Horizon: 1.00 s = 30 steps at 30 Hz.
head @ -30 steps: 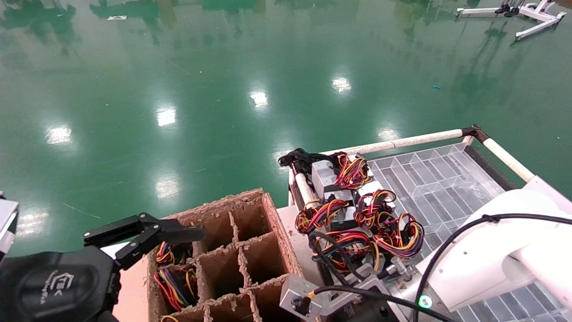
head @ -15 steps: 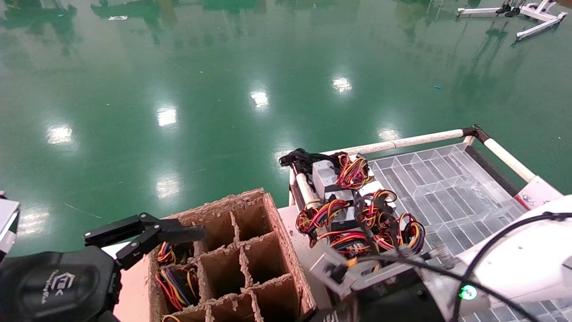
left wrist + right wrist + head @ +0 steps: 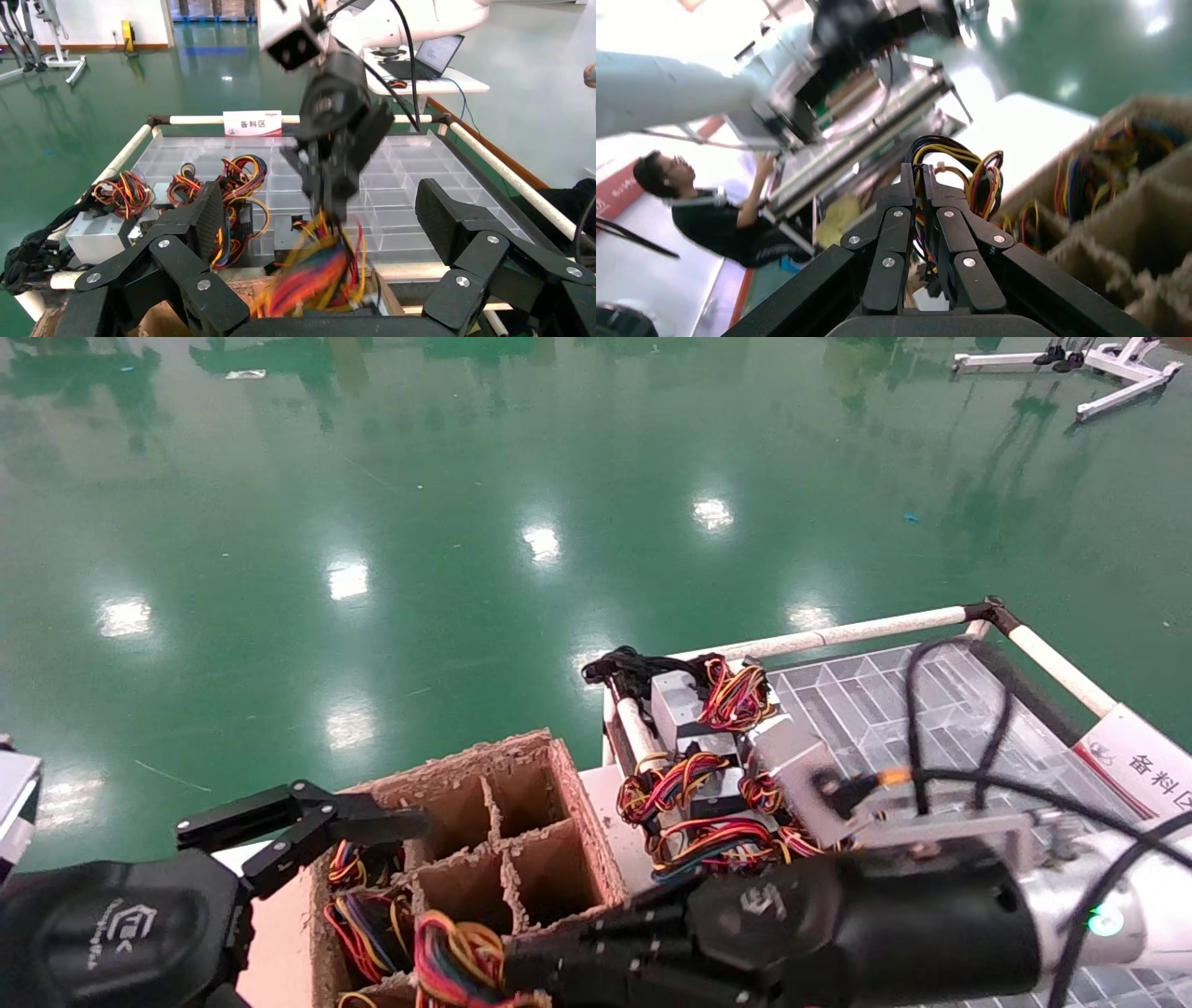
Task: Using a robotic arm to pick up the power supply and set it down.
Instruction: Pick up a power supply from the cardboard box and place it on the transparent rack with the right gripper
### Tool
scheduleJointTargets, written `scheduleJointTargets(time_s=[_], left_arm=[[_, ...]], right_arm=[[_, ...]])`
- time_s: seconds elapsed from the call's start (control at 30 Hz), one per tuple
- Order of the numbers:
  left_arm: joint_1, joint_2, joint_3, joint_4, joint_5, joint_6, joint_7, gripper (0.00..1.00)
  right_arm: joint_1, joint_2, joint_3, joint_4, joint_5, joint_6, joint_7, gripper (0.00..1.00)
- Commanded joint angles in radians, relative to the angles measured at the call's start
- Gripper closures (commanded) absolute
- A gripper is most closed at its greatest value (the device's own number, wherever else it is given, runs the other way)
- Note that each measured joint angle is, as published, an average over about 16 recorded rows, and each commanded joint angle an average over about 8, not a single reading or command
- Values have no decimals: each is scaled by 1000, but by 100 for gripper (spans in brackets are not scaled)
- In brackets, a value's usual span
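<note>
My right gripper [image 3: 510, 976] reaches leftward over the near cells of the divided cardboard box [image 3: 568, 784]. It is shut on the looped red, yellow and orange wires of a power supply [image 3: 456, 952]. The right wrist view shows the gripper [image 3: 917, 172] pinching those wires [image 3: 965, 175]. The supply's metal body is mostly hidden below the fingers. In the left wrist view the same wire bundle [image 3: 316, 270] hangs blurred under the right gripper [image 3: 334, 203]. My left gripper [image 3: 307, 822] stands open at the box's far left corner, holding nothing.
Several more power supplies [image 3: 708, 775] lie piled at the left end of a clear compartment tray [image 3: 894, 710] framed by a white pipe rail [image 3: 838, 633]. Some box cells at the left hold wires [image 3: 358, 919]. Green floor lies beyond. A person [image 3: 715, 210] stands nearby.
My right arm has risen from the cardboard box, carrying the wire bundle. The left gripper has not moved.
</note>
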Motion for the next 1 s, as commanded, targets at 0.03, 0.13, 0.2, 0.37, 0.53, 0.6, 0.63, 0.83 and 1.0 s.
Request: scheduleJointTargets(time_s=[0.03, 0.13, 0.2, 0.37, 0.53, 0.6, 0.63, 0.83, 1.0], left_arm=[[0, 0, 0, 0, 0, 0, 0, 0], [0, 0, 0, 0, 0, 0, 0, 0], [0, 0, 0, 0, 0, 0, 0, 0], [0, 0, 0, 0, 0, 0, 0, 0], [0, 0, 0, 0, 0, 0, 0, 0], [0, 0, 1, 0, 0, 0, 0, 0], [0, 0, 1, 0, 0, 0, 0, 0], [0, 0, 1, 0, -1, 0, 0, 0], [0, 0, 1, 0, -1, 0, 0, 0]], right_arm=[[-4, 16, 9, 14, 30, -1, -14, 100], [-4, 40, 19, 37, 63, -1, -32, 100], [-3, 56, 25, 52, 81, -1, -43, 100], [2, 90, 38, 78, 119, -1, -66, 100], [20, 127, 51, 89, 143, -2, -82, 100], [33, 146, 56, 90, 146, -2, -85, 100], [40, 157, 57, 89, 146, -2, -85, 100], [104, 231, 61, 76, 126, -2, -69, 100], [170, 299, 57, 66, 95, -1, -42, 100]])
